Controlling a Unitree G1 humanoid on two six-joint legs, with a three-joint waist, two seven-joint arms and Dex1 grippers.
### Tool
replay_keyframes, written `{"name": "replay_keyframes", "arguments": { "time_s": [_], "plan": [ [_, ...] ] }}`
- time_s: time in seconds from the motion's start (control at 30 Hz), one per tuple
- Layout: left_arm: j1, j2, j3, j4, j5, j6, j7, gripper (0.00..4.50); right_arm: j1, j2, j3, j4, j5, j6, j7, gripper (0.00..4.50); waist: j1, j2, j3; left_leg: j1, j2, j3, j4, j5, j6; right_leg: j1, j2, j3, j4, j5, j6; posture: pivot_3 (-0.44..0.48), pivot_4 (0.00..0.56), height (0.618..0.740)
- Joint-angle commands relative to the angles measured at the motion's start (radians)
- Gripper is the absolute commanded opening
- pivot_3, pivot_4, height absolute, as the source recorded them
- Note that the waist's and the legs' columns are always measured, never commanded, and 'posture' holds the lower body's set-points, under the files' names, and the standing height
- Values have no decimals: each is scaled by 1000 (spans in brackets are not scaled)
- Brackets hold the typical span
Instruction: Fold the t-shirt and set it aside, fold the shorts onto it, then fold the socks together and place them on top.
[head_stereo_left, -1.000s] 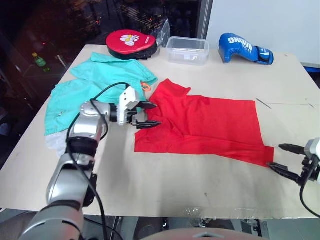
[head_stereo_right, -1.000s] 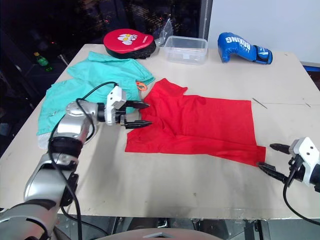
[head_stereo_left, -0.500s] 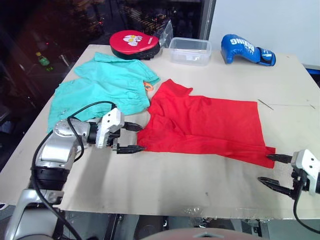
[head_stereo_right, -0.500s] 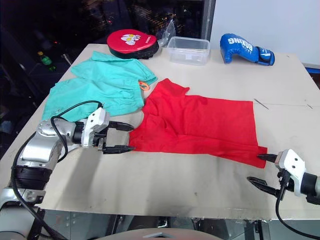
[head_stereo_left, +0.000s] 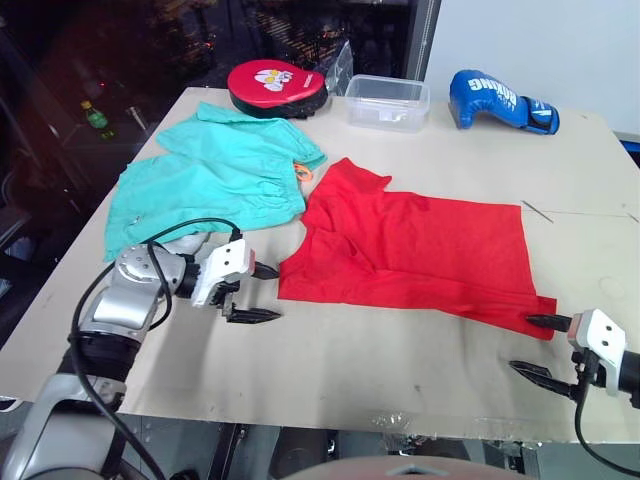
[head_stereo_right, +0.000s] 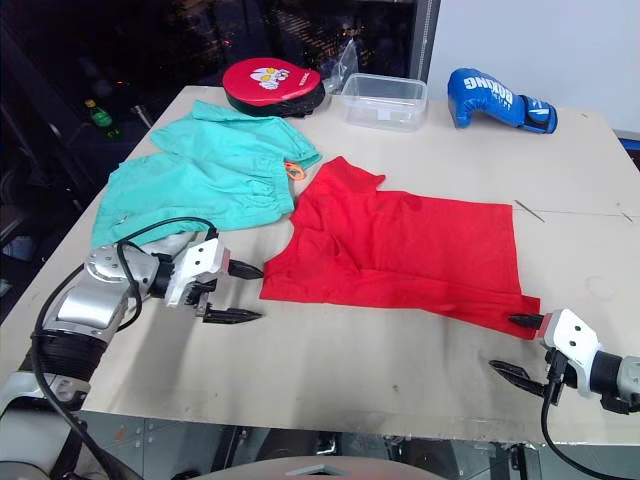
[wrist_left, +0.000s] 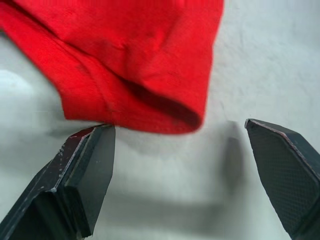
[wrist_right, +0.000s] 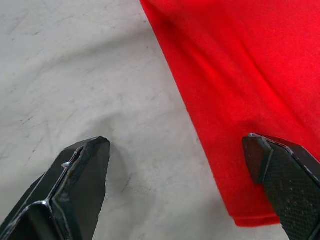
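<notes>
- The right gripper is held spread and empty, nearest of all, just beside the t-shirt's near right corner.
- The left gripper is likewise spread, with nothing pinched, just short of the shirt's near left corner.
- The shirt is laid flat mid-table; a single layer could be missed, or the fold skewed, if the corners are pinched unevenly.
- The shorts are spread farther back on the left and could be snagged.

One t-shirt, one shorts, two pincers.
</notes>
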Motion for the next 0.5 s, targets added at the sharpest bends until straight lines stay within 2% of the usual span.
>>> {"name": "replay_keyframes", "arguments": {
  "time_s": [0.03, 0.1, 0.2, 0.27, 0.37, 0.4, 0.43, 0.5],
  "plan": [
    [-16, -5, 3, -27, -27, 41, -12, 4436, 0, 4, -4, 0, -2, -23, -10, 4467, -2, 0, 0, 0, 0, 0, 0, 0, 0, 0, 0, 0, 0, 0, 0, 0, 150, 740],
    [-18, -1, -7, -11, -3, 15, -13, 4436, 1, 5, -3, 4, -2, -27, -15, 4467, -2, 0, 0, 0, 0, 0, 0, 0, 0, 0, 1, 0, 0, 0, 0, 0, 150, 740],
    [-21, -1, -8, -2, 0, 5, -19, 3136, -1, 5, -1, 10, -1, -31, -20, 4500, -3, 0, 0, 0, 0, 0, 0, 0, 0, 0, 1, 0, 0, 0, 0, 0, 150, 740],
    [-26, 0, -11, 5, 5, -6, -23, 1981, -8, 4, 4, 19, -9, -39, -27, 4500, -3, 0, 0, 0, 0, 0, 0, 0, 0, 0, 1, 0, 0, 0, 0, 0, 150, 740],
    [-27, 1, -10, 20, 14, -18, -22, 798, -16, 0, 17, 34, -32, -59, -34, 3781, -3, 0, 0, 0, 1, 0, 0, 0, 0, 0, 1, 0, 0, 0, 0, 0, 150, 740],
    [-26, 1, -9, 25, 16, -23, -23, 205, -18, -2, 22, 38, -40, -67, -34, 3183, -3, 0, 0, 0, 1, 0, 0, 0, 0, 0, 1, 0, 0, 0, 0, 0, 150, 740],
    [-22, 3, -8, 27, 17, -27, -24, 0, -20, -3, 25, 43, -46, -74, -36, 2655, -3, 0, 0, 0, 1, 0, 0, 0, 0, 0, 1, 0, 0, 0, 0, 0, 150, 740],
    [-16, 5, -7, 28, 17, -32, -26, 0, -22, -4, 30, 51, -55, -84, -38, 1983, -3, 0, 0, 0, 1, 0, 0, 0, 0, 0, 1, 0, 0, 0, 0, 0, 150, 740]
  ]
}}
